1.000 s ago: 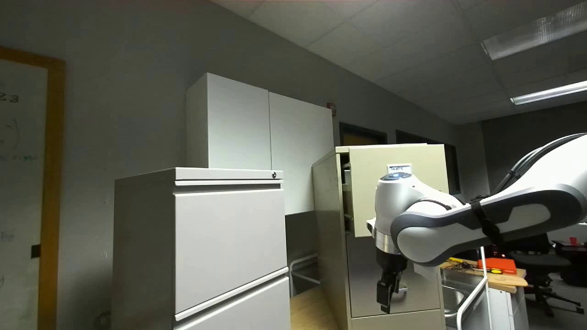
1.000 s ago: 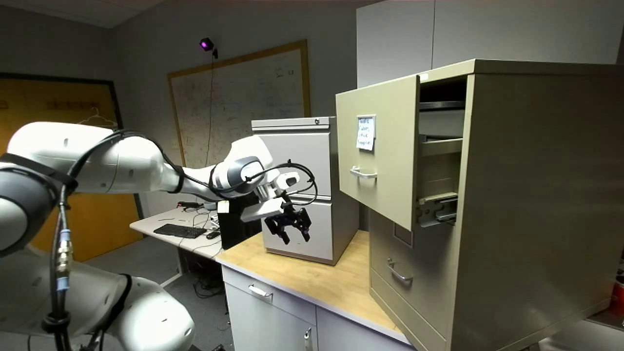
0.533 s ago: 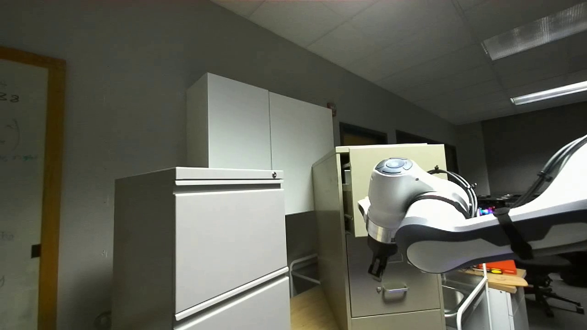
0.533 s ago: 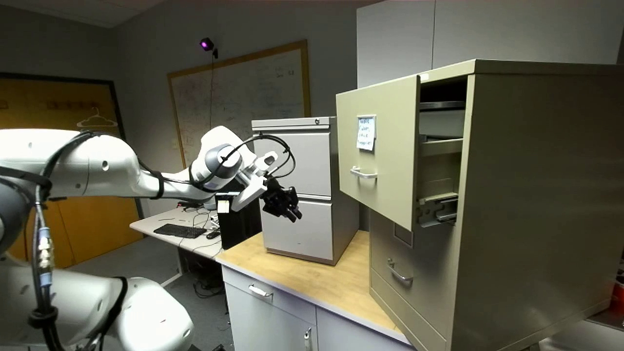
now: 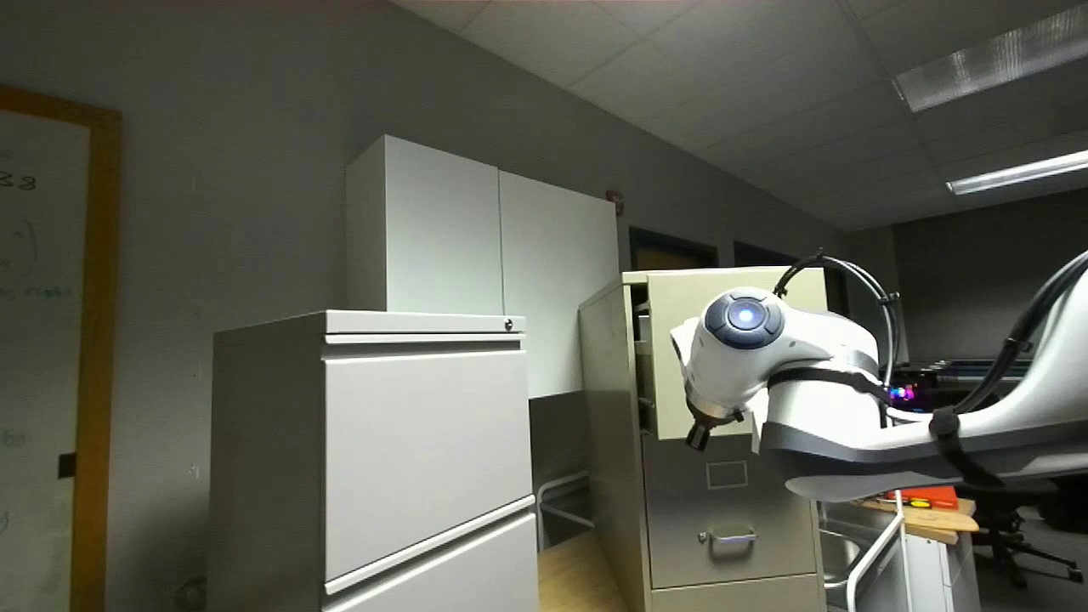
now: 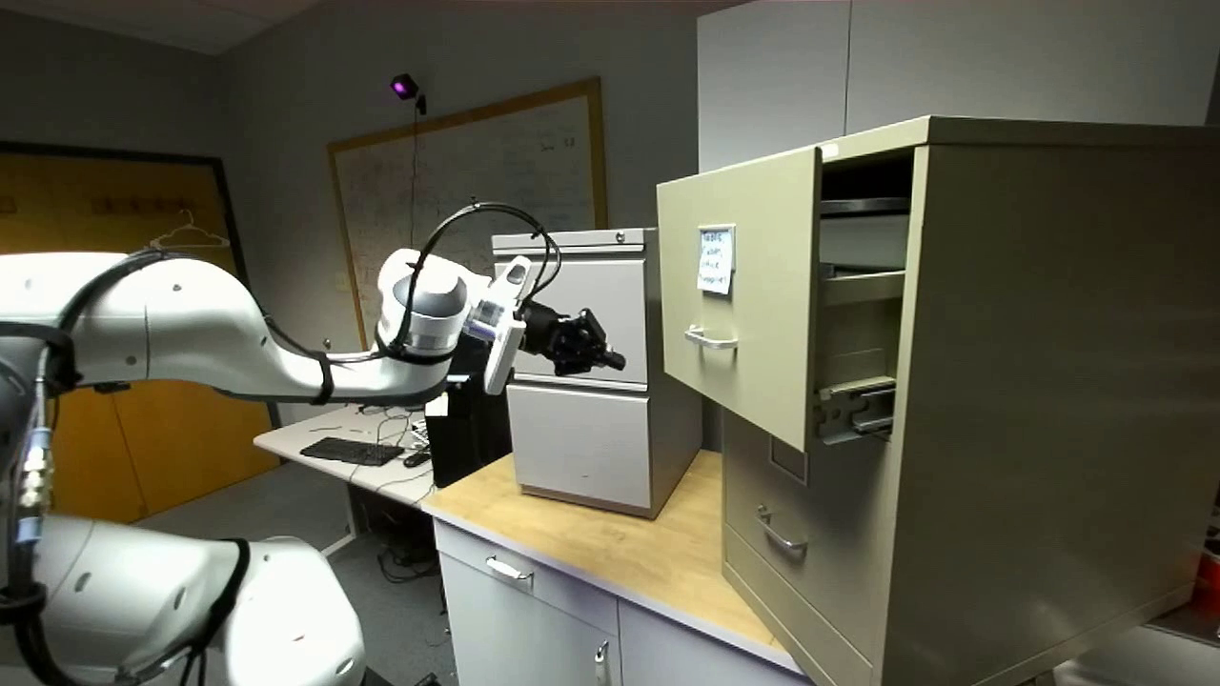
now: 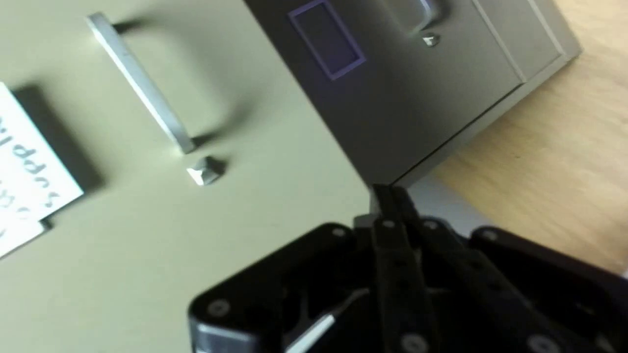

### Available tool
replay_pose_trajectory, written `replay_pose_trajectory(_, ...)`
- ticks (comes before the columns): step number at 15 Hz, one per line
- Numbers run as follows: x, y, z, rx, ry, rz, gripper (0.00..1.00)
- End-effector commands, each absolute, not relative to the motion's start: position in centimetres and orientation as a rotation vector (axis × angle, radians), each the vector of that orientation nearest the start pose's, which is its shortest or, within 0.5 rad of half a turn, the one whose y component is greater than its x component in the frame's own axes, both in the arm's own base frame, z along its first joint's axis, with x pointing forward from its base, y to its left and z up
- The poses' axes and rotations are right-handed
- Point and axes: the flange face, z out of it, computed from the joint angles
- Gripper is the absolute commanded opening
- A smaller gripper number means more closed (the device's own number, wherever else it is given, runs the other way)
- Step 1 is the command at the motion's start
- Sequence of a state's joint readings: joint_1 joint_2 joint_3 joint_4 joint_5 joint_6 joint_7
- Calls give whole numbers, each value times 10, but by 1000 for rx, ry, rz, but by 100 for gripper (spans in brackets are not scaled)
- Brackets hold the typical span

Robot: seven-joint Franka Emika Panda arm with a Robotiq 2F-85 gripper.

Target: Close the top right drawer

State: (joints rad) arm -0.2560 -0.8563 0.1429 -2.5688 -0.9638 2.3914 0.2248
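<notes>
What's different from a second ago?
The gripper has risen and swung from pointing down to pointing towards the top drawer; its fingers, spread apart a second ago, are now together. Nothing was taken hold of or let go. Unchanged: the top drawer is still pulled out with the note on its front, and the grey cabinet stands where it was.
</notes>
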Motion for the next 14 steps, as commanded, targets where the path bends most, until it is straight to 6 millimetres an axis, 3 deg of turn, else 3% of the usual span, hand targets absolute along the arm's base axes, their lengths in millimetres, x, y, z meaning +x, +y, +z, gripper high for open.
replay_pose_trajectory(1,350,-62,632,1913,53,794,0)
replay_pose_trajectory(8,368,-81,682,1624,-168,948,0)
replay_pose_trajectory(14,403,-101,694,1686,-215,994,0)
